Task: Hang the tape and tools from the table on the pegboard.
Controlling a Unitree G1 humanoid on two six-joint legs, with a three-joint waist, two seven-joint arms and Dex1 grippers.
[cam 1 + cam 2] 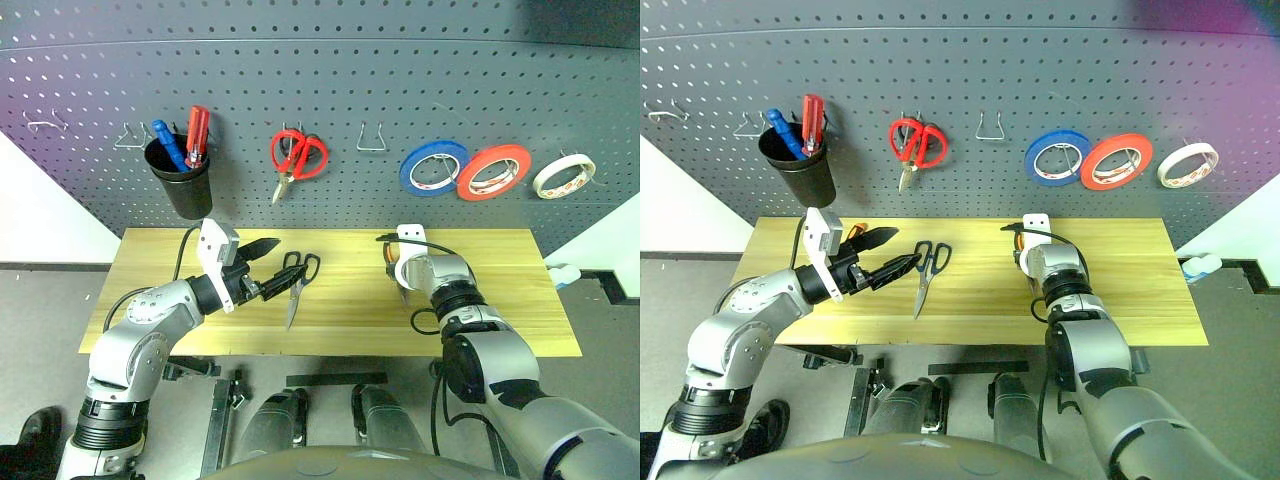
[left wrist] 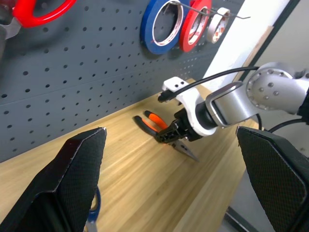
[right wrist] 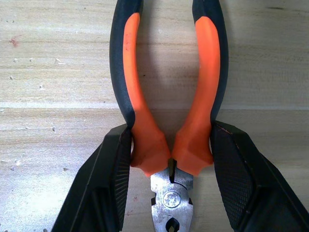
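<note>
Orange-and-black pliers (image 3: 145,145) lie flat on the wood table (image 1: 500,290), right of middle. My right gripper (image 3: 171,126) points down at them, and its fingers (image 3: 116,174) press the handles from both sides just above the steel head. Dark-handled scissors (image 1: 297,280) lie left of middle, blades toward the front edge. My left gripper (image 1: 285,262) hovers open just left of their handles, holding nothing. The cream-white tape (image 1: 563,175) hangs on a hook at the right of the pegboard (image 1: 400,80). A bit of orange (image 1: 856,231) shows behind my left wrist; I cannot tell what it is.
On the pegboard hang a blue roll (image 1: 433,167), an orange-red roll (image 1: 493,171), red-handled scissors (image 1: 297,155) and a black cup (image 1: 182,180) holding blue and red screwdrivers. A bare wire hook (image 1: 372,140) sits between the red scissors and the blue roll.
</note>
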